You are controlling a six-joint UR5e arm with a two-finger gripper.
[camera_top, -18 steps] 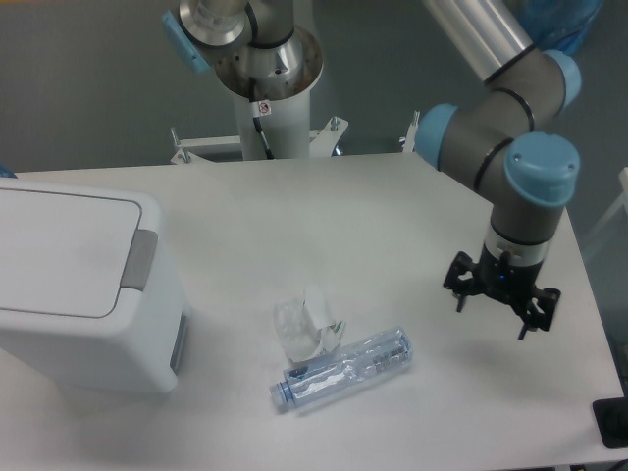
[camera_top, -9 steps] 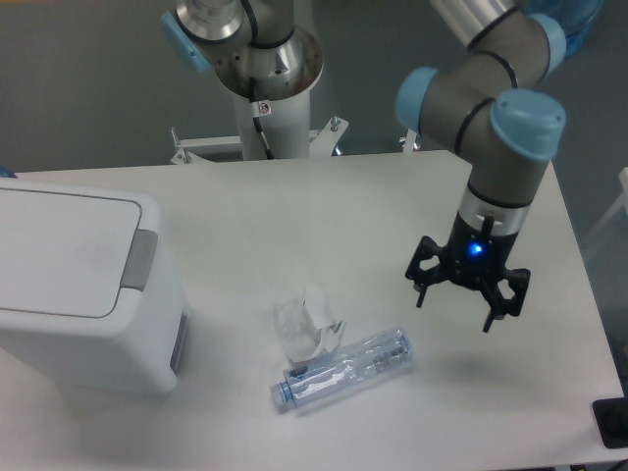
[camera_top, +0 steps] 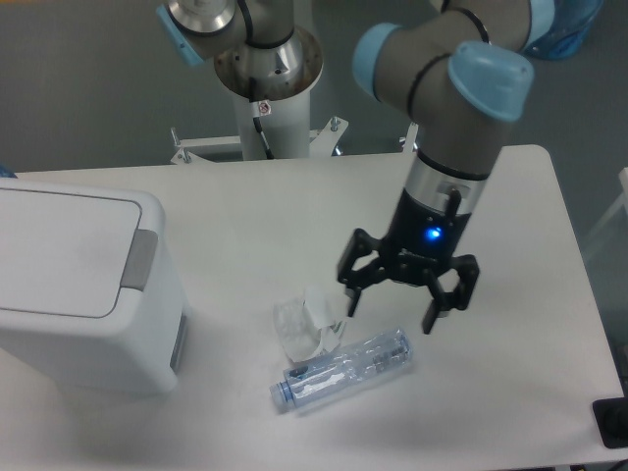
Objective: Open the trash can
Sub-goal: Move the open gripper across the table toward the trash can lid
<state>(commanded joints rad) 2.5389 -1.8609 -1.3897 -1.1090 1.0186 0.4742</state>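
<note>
A white table [camera_top: 294, 211] fills most of the view, with a grey floor behind it and the arm's white mounting column [camera_top: 267, 93] bolted at the far edge. At the left side of the table stands the trash can [camera_top: 83, 294], a big white boxy bin; its flat lid [camera_top: 59, 250] lies down, closed, and the grey push tab [camera_top: 138, 260] sits on the lid's right edge, facing the middle of the table. Right of the bin, near the front centre, a small clear plastic cup [camera_top: 306, 324] lies crumpled, touching or just beside a clear plastic bottle [camera_top: 343, 368] that lies on its side, cap end toward the lower left. Further right, the gripper [camera_top: 404, 302] hangs on the grey and blue arm [camera_top: 446, 118], pointing down, a blue light glowing on its wrist. Its fingers are spread wide with nothing between them, high above the table, to the right of the cup and bottle. The bin is well apart from the claw, off to its left, with the cup between them.
</note>
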